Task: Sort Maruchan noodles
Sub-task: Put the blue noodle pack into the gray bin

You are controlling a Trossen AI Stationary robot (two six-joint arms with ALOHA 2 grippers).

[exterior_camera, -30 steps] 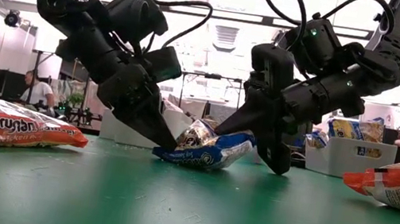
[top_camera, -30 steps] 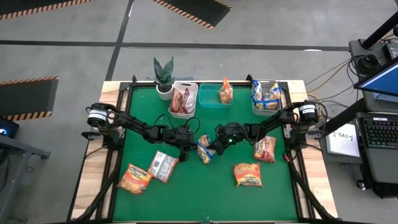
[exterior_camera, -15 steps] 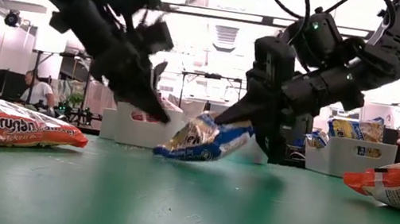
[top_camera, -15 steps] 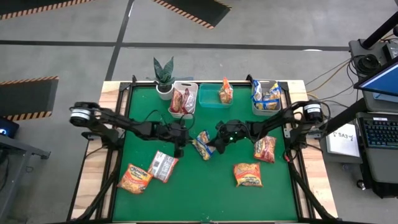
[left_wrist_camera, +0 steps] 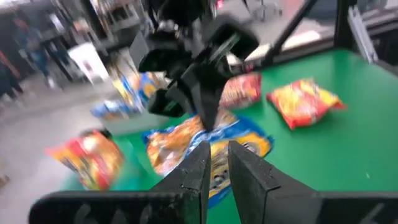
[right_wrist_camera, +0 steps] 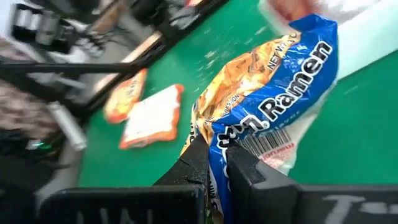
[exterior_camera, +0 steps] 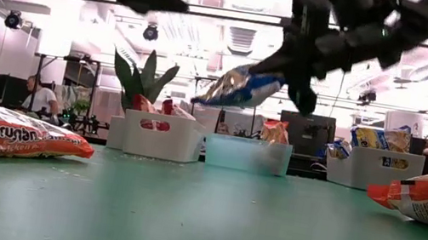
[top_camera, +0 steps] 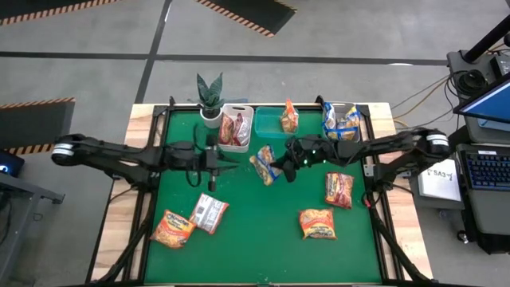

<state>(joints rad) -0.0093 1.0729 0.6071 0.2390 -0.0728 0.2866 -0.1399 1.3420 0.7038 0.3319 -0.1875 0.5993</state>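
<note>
A blue-marked ramen packet [top_camera: 264, 165] is pinched between the jaws of the right gripper [top_camera: 280, 168] and is held clear of the green table [top_camera: 263, 231], in the air in front of the teal bin [top_camera: 265, 126]. In the low view the packet [exterior_camera: 239, 89] is seen hanging tilted, above the level of the bin rims. In the right wrist view the packet's blue edge [right_wrist_camera: 273, 106] is seen clamped between the two dark fingers [right_wrist_camera: 198, 158].

The left gripper [top_camera: 213, 156] is raised over the table just in front of the white bin [top_camera: 225, 144], well apart from the held packet. In the left wrist view its fingers [left_wrist_camera: 247, 174] are seen close together with a narrow gap and nothing between them.

Four packets are left lying on the table: an orange one [top_camera: 173, 229] near the front left, a red-and-white one [top_camera: 209, 213] touching it, an orange-yellow one [top_camera: 317, 223] at the front right, and a red one [top_camera: 339, 190] beside the right arm. Red-brown packets [top_camera: 233, 128] are seen in the white bin, one orange packet [top_camera: 288, 118] in the teal bin, and blue-marked packets [top_camera: 341, 121] in the grey bin [top_camera: 326, 139]. A potted plant [top_camera: 210, 97] is placed at the back left corner.
</note>
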